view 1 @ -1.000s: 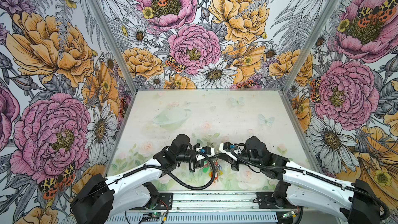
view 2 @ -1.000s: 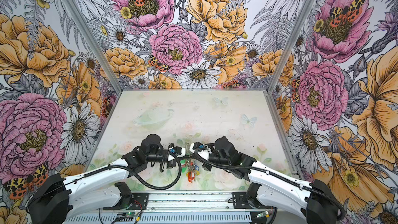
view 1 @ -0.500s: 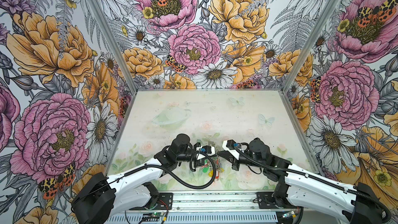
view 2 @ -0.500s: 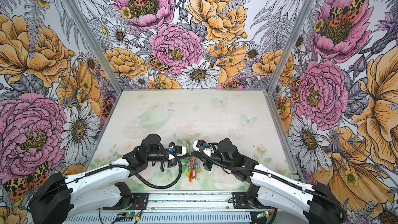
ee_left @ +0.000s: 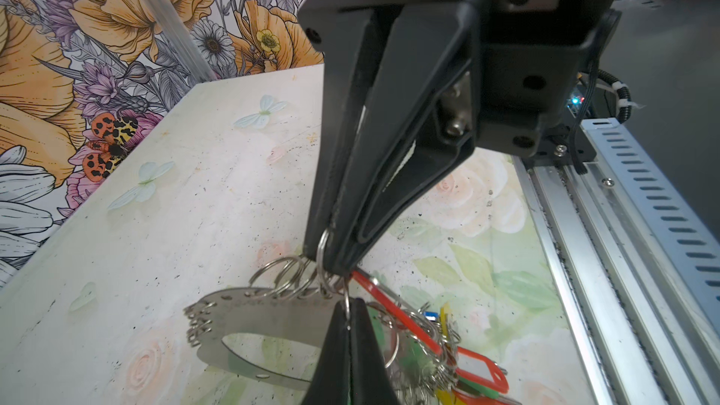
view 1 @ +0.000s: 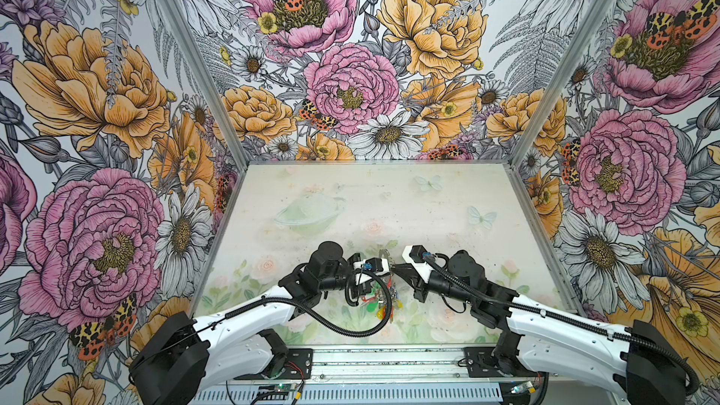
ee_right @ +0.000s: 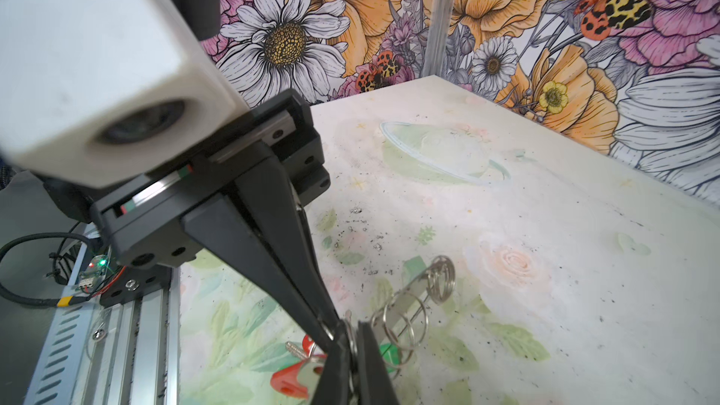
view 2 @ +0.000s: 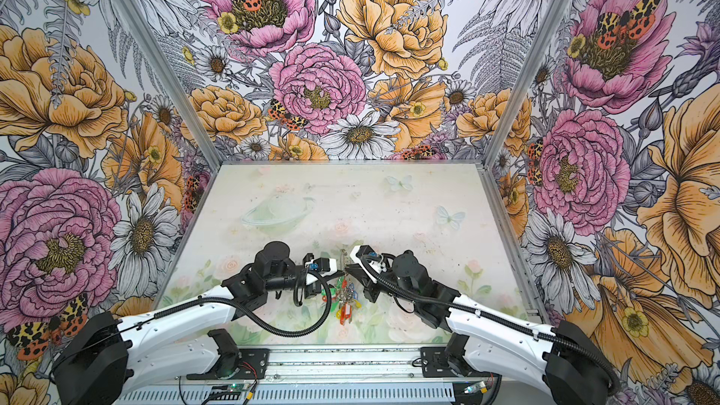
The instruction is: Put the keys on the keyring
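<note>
Table [ee_left: 156, 227] underneath. Keyring [ee_left: 249, 317] plate tilted, long axis running away from my tips. Keys [ee_left: 479, 372]: red tag just beneath my tips, lengthwise toward my bases, green tag [ee_right: 389, 356] crowding it. Left gripper [ee_left: 329, 259] clamped on a split ring [ee_left: 320, 245]. Right gripper [ee_right: 353, 333] barely parted around another, grip unclear.

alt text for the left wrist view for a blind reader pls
The left gripper is shut on a silver split ring at the edge of the grey keyring, over the pale floral table. The right gripper sits at the neighbouring rings, beside red, green and yellow tags.
</note>
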### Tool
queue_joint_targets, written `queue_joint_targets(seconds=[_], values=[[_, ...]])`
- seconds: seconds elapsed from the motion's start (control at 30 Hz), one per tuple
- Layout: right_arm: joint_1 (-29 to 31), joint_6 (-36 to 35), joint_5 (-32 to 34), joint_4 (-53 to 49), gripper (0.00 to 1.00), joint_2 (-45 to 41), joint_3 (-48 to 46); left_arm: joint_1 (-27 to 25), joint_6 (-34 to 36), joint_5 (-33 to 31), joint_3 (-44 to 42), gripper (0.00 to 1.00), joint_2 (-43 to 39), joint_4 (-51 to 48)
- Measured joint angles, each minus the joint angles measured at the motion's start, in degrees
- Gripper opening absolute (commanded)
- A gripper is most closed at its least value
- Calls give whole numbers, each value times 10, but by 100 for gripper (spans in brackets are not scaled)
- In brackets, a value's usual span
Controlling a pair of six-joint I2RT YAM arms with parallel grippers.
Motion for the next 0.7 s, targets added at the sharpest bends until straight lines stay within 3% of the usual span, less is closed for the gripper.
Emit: queue_joint_targets(seconds=[0.07, 0.27, 0.33, 0.37, 0.57, 0.7], values=[[-7, -6, 24, 2, 31, -13, 0, 0, -16, -9, 0, 0, 0, 2], [-23, -3, 76, 3, 36, -62, -7, 0, -66, -49, 0, 0, 10, 23], [-24, 8, 80, 6, 53, -66, -18, 0, -83, -64, 0, 0, 17, 26], [-24, 13, 80, 7, 56, -66, -24, 0, -90, -70, 0, 0, 19, 28], [-17, 52, 75, 57, 61, -37, -82, 0, -130, -113, 15, 0, 38, 30], [0, 74, 74, 118, 64, 27, -109, 0, -146, -127, 23, 0, 47, 31]])
